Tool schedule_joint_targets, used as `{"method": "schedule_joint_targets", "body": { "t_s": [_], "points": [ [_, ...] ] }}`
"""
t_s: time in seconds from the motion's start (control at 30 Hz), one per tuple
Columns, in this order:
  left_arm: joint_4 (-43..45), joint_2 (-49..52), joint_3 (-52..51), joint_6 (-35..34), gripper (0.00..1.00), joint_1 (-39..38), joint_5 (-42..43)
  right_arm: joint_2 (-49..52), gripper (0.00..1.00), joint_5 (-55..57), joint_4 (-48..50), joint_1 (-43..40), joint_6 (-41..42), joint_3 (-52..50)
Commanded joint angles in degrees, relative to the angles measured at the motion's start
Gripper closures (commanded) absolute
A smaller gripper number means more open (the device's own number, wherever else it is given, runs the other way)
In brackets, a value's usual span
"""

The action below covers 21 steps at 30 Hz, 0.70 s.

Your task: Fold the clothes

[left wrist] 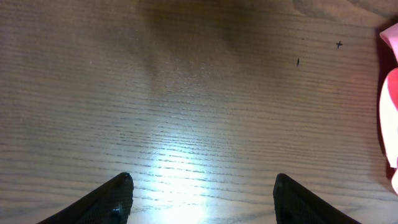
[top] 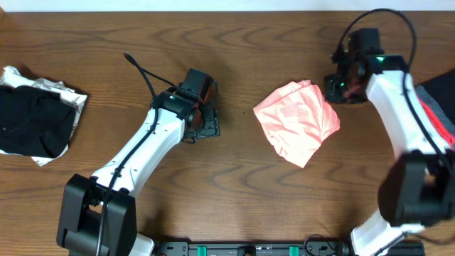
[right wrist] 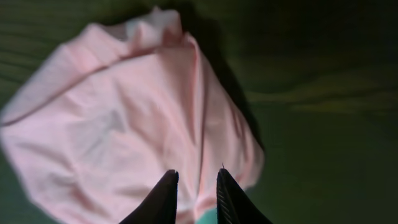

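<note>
On the wooden counter (top: 234,192) the crumpled pink T-shirt (top: 297,119) lay right of centre, the left gripper (left wrist: 202,186) spread wide over bare wood nearby, the right gripper (right wrist: 194,177) narrowly parted above the cloth.

**Arm and gripper pose — both arms extended**

Left arm (top: 142,153) runs from the near-left base diagonally toward the middle of the scene. Left gripper (left wrist: 202,186) points downward, its fingers (left wrist: 115,199) spread wide apart. Right arm (top: 398,99) stretches from the near-right base up to the far right, wrist turned inward. Right gripper (right wrist: 197,177) is angled down and leftward, fingertips nearly together, with only a slim gap between them.
</note>
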Motion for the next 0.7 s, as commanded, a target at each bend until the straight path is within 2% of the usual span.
{"method": "schedule_joint_targets", "body": {
  "t_s": [0.0,0.33,0.67],
  "points": [
    [0.0,0.2,-0.3,1.0,0.27,0.1,0.0,5.8,0.8,-0.7,2.1,1.0,-1.0,-0.2],
    [0.0,0.2,-0.3,1.0,0.27,0.1,0.0,18.1,0.8,-0.5,16.0,1.2,-1.1,-0.2],
    [0.0,0.2,-0.3,1.3,0.28,0.1,-0.1,21.7,0.8,-10.4,27.5,7.1,-14.3,-0.2]
  ]
}}
